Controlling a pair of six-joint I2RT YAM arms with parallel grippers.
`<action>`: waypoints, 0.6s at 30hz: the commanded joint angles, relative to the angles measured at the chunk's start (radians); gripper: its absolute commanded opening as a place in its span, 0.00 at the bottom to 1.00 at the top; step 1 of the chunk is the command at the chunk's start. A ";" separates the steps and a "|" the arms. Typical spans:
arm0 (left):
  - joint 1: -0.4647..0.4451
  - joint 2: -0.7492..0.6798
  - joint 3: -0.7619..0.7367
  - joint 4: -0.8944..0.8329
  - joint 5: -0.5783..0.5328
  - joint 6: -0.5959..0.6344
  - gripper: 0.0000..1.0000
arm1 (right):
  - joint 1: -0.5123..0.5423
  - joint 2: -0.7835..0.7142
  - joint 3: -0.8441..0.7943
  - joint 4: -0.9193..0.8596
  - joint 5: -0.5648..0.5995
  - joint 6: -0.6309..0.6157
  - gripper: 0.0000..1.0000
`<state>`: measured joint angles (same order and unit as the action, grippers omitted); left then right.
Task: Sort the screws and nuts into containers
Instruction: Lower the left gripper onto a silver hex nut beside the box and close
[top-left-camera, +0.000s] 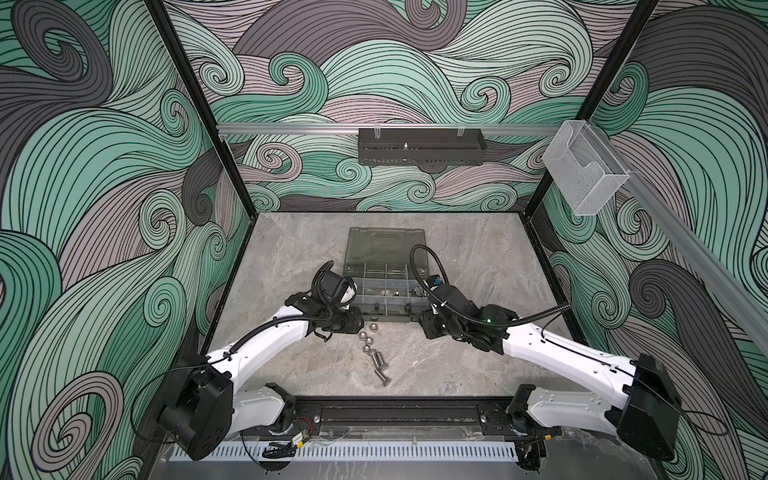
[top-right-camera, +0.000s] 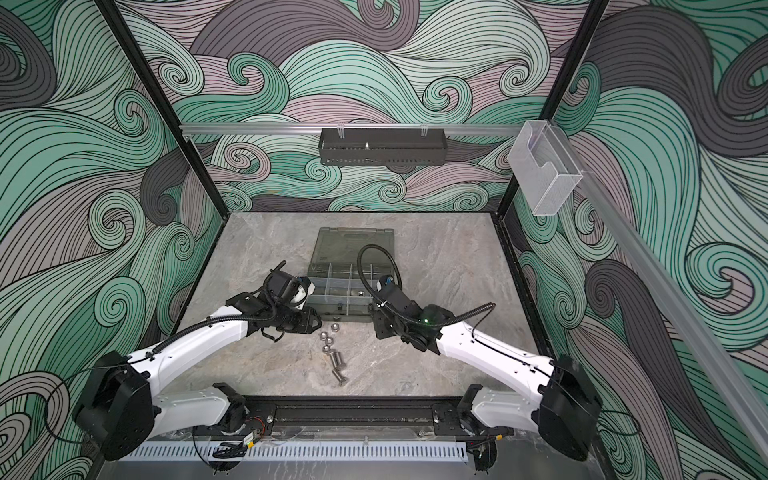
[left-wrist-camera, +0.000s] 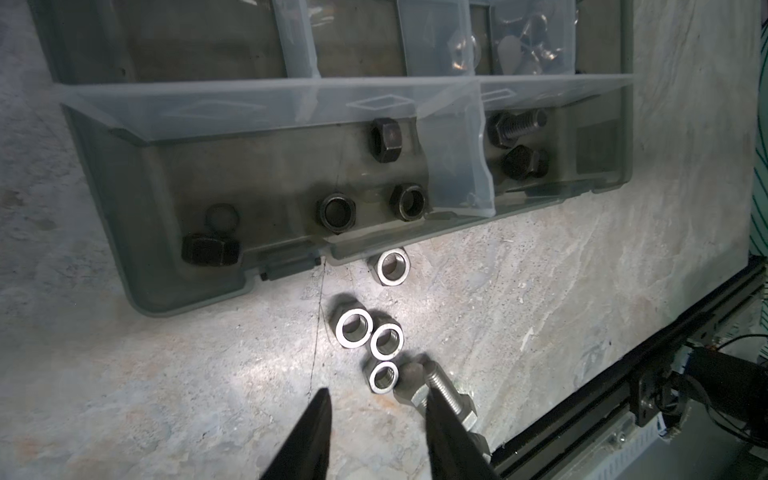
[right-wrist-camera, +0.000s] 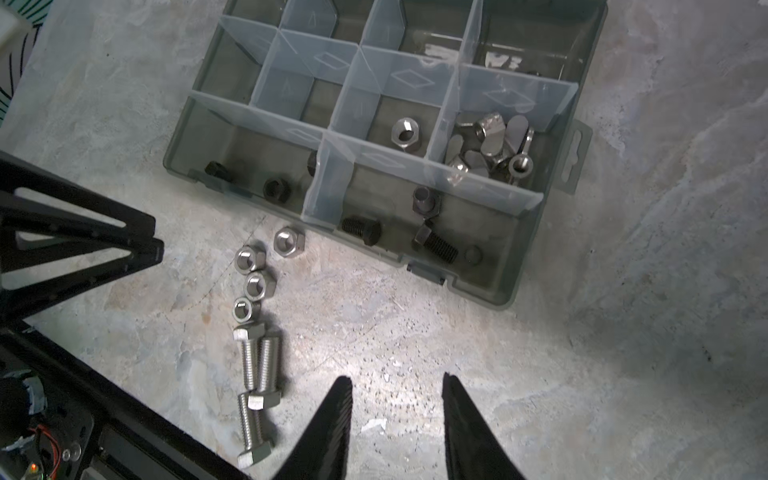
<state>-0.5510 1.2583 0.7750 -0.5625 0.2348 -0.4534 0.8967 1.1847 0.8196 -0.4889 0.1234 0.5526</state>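
Four shiny silver hex nuts (left-wrist-camera: 353, 329) lie in a loose row on the mottled grey, stone-look table (right-wrist-camera: 602, 374), just in front of the smoky translucent plastic case (left-wrist-camera: 137, 257). Three threaded silver screws (right-wrist-camera: 262, 361) continue the row away from it. Black nuts (left-wrist-camera: 384, 139) and black screws (left-wrist-camera: 515, 124) sit in neighbouring front compartments. The row lies between the left gripper (left-wrist-camera: 376, 384) and right gripper (right-wrist-camera: 395, 379), both parted and empty.

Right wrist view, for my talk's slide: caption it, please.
Right end effector open above table; four silver nuts and three screws lie loose beside the organiser case.
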 joint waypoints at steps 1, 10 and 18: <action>-0.023 0.051 0.042 -0.052 -0.053 -0.023 0.42 | 0.002 -0.046 -0.046 -0.038 -0.021 0.021 0.38; -0.068 0.147 0.085 -0.057 -0.110 -0.070 0.45 | 0.002 -0.080 -0.083 -0.067 -0.060 -0.003 0.38; -0.106 0.232 0.110 -0.051 -0.138 -0.095 0.45 | 0.002 -0.073 -0.102 -0.061 -0.079 0.002 0.38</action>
<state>-0.6422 1.4712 0.8555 -0.5903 0.1322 -0.5213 0.8974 1.1145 0.7246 -0.5396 0.0536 0.5575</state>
